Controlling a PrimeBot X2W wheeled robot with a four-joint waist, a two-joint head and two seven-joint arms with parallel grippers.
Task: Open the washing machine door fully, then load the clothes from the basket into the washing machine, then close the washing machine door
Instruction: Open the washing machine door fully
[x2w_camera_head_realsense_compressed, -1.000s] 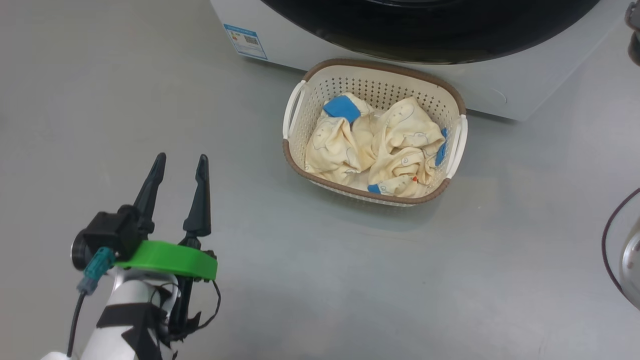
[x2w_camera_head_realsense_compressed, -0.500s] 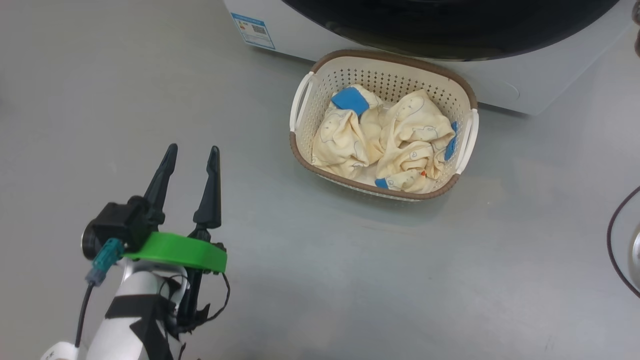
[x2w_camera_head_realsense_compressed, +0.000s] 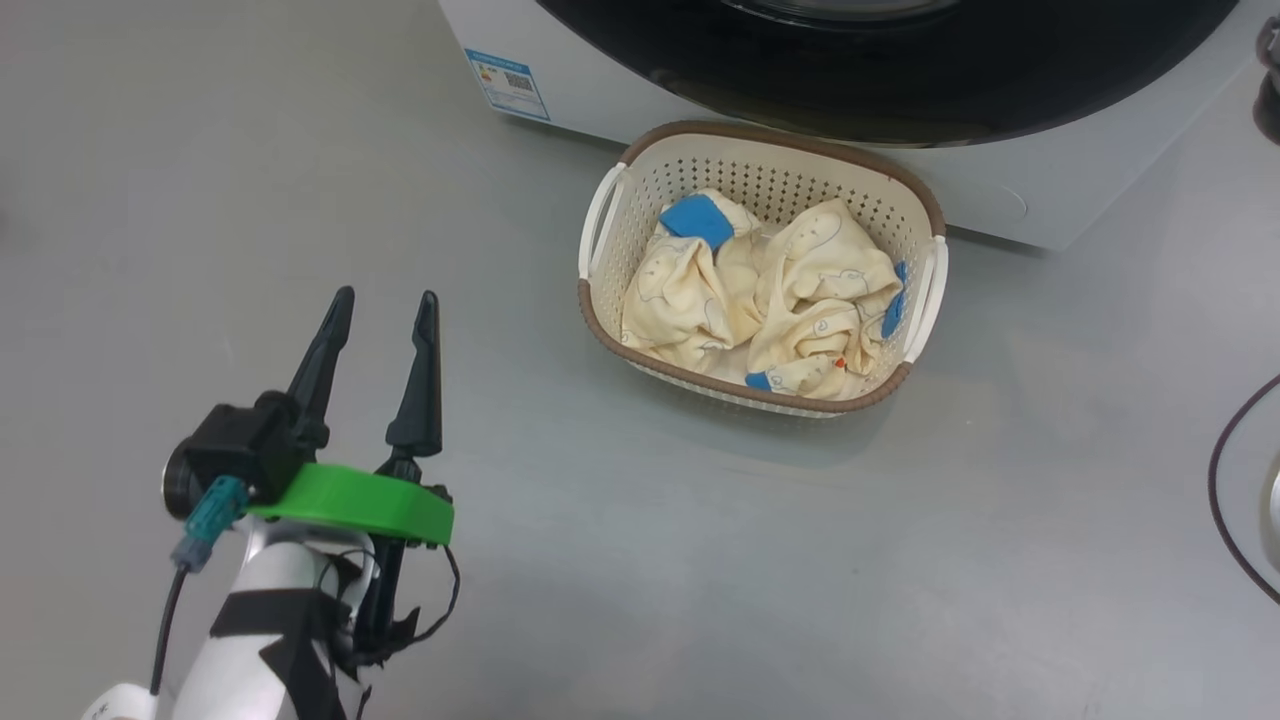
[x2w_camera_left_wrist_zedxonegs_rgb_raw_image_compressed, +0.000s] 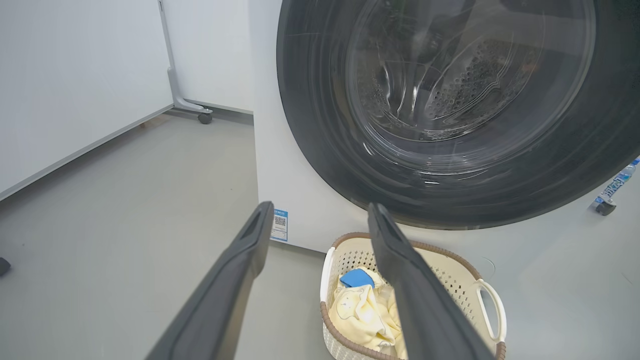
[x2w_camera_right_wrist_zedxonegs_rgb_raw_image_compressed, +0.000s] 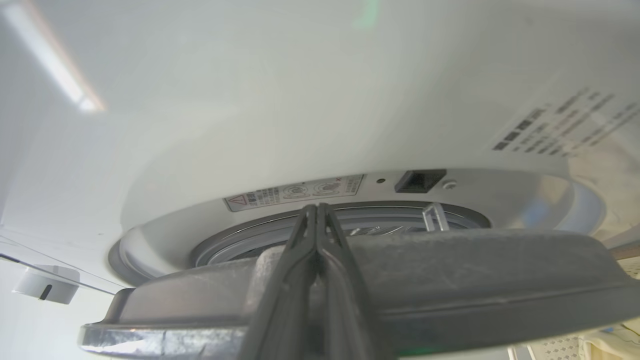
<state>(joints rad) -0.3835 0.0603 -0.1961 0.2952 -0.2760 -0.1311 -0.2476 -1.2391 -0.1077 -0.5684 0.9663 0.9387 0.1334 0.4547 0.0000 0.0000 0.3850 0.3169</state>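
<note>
Sitting upright, the basket (x2w_camera_head_realsense_compressed: 780, 178) lies lengthwise along the washing machine (x2w_camera_head_realsense_compressed: 600, 80); left gripper (x2w_camera_head_realsense_compressed: 386, 297) spread; right gripper (x2w_camera_right_wrist_zedxonegs_rgb_raw_image_compressed: 316, 210) closed.

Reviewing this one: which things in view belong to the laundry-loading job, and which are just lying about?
Part of the job:
- washing machine
- washing machine door
- basket on the floor in front of the machine
- clothes in the basket

Just lying about:
- wheeled white panel
- what looks like a bottle on the floor
- dark cable
</note>
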